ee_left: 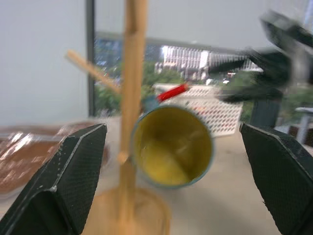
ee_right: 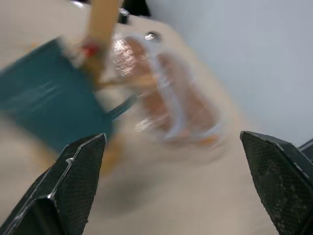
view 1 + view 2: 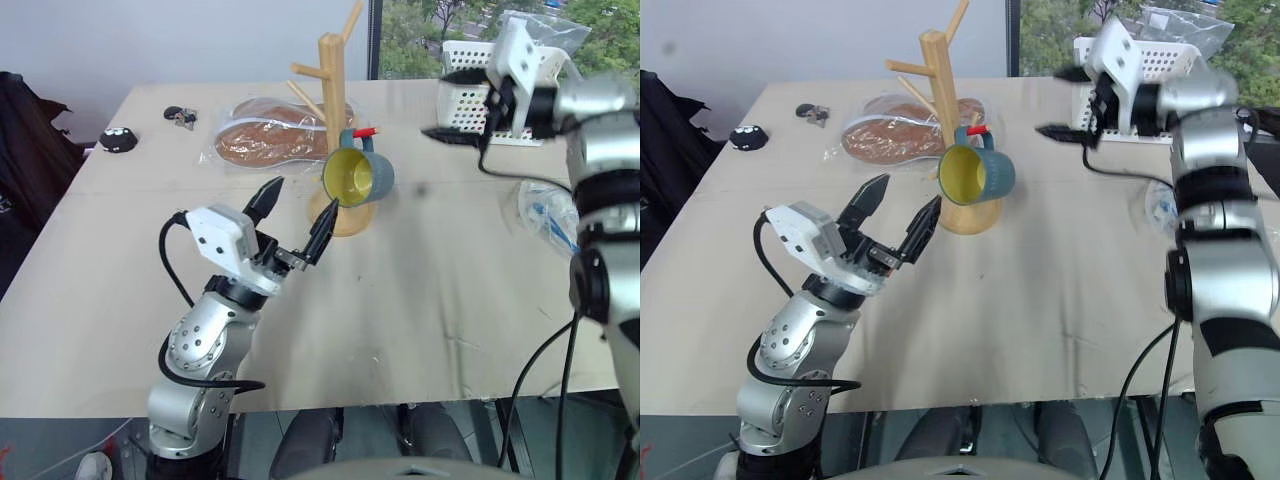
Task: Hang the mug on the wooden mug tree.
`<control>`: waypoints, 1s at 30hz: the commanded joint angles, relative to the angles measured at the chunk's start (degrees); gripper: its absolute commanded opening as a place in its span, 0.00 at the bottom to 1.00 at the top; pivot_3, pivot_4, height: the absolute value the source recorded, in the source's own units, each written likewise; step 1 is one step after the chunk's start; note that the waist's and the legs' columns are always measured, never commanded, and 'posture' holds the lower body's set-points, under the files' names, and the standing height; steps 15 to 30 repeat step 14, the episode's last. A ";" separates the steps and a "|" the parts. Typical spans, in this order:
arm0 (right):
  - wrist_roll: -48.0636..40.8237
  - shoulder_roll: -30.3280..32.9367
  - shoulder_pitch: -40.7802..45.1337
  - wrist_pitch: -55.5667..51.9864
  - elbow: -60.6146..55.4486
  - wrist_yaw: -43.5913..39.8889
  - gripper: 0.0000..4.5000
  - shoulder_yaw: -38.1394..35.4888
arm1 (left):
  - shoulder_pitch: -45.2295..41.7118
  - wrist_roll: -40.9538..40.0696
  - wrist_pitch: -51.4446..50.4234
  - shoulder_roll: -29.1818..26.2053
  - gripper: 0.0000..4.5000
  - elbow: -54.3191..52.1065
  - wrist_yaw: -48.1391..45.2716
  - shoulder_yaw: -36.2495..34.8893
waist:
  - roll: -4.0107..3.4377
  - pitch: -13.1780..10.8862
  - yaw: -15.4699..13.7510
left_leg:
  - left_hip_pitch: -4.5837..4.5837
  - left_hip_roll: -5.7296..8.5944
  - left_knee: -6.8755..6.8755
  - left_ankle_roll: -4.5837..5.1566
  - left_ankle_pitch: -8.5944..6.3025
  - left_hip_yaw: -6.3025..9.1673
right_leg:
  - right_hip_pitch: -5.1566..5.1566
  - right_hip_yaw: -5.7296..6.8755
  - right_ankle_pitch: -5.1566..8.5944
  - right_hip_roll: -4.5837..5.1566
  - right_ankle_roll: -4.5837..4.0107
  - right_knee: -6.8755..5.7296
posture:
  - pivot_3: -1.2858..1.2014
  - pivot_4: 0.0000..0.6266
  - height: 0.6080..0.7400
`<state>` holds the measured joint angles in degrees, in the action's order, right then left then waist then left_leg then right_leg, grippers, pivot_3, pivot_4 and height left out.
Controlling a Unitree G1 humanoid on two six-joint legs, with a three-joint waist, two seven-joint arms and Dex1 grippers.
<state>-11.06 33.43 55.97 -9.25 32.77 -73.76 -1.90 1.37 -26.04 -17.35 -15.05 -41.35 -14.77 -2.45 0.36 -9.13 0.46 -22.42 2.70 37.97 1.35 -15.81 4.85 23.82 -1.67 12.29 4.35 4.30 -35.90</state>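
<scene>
Mug on the tree, both grippers empty.

The mug hung by its handle from a peg of the wooden mug tree on the table (yellow inside facing the camera). The left gripper hovered just before it, jaws wide; the right gripper stood well apart near the white basket, jaws also wide, holding nothing.

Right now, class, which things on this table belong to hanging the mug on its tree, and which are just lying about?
Part of the job:
mug, hanging on a peg
mug tree

Just lying about:
white basket
bagged shoes
keys
small black thing
clear plastic bag
</scene>
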 commanded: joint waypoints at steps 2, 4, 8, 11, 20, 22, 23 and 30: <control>-11.92 0.30 -25.94 -17.10 -34.39 7.69 0.99 -7.22 | 6.20 -1.38 -2.64 -3.03 1.00 -2.75 -1.02 -3.18 | -0.12 0.04 -0.17 | -0.36 0.01 0.08 0.00 0.00 0.06 | 0.33 0.03 0.00 0.12 0.00 -0.06 | 0.52 0.24 1.00; -13.41 -2.25 -37.20 -16.99 -42.52 12.63 0.99 -9.35 | 9.37 -1.24 -3.57 -4.61 1.00 -2.22 -1.87 -3.80 | -0.14 0.06 -0.16 | -0.42 0.02 0.00 0.00 0.00 0.05 | 0.40 0.04 0.00 0.12 0.00 -0.05 | 0.52 0.24 1.00; -10.37 -9.63 -55.49 -9.71 -48.52 21.70 0.99 -9.45 | 16.51 2.48 -2.86 -8.94 1.00 2.40 -5.88 -3.03 | -0.16 0.07 0.24 | -0.12 0.05 0.06 0.17 -0.09 -0.19 | 0.22 -0.19 -0.01 -0.03 0.02 -0.12 | 0.52 0.24 1.00; -4.96 -14.55 -64.26 -0.36 -47.91 29.24 0.99 -9.11 | 18.76 2.48 -2.54 -10.42 1.00 5.45 -8.05 -4.27 | -0.14 0.05 0.23 | 0.62 0.02 0.03 0.31 -0.18 -0.20 | -0.55 -0.14 0.16 -0.10 -0.16 -0.01 | 0.52 0.24 1.00; -6.70 -15.86 -69.15 2.41 -49.05 28.91 0.99 -8.48 | 18.95 1.99 -2.63 -11.54 1.00 6.37 -9.98 -4.63 | -0.13 0.06 0.26 | 0.78 -0.06 0.21 0.31 -0.17 -0.14 | -0.73 -0.09 0.16 -0.18 -0.16 -0.03 | 0.52 0.24 1.00; -6.70 -15.86 -69.15 2.41 -49.05 28.91 0.99 -8.48 | 18.95 1.99 -2.63 -11.54 1.00 6.37 -9.98 -4.63 | -0.13 0.06 0.26 | 0.78 -0.06 0.21 0.31 -0.17 -0.14 | -0.73 -0.09 0.16 -0.18 -0.16 -0.03 | 0.52 0.24 1.00; -6.70 -15.86 -69.15 2.41 -49.05 28.91 0.99 -8.48 | 18.95 1.99 -2.63 -11.54 1.00 6.37 -9.98 -4.63 | -0.13 0.06 0.26 | 0.78 -0.06 0.21 0.31 -0.17 -0.14 | -0.73 -0.09 0.16 -0.18 -0.16 -0.03 | 0.52 0.24 1.00; -6.70 -15.86 -69.15 2.41 -49.05 28.91 0.99 -8.48 | 18.95 1.99 -2.63 -11.54 1.00 6.37 -9.98 -4.63 | -0.13 0.06 0.26 | 0.78 -0.06 0.21 0.31 -0.17 -0.14 | -0.73 -0.09 0.16 -0.18 -0.16 -0.03 | 0.52 0.24 1.00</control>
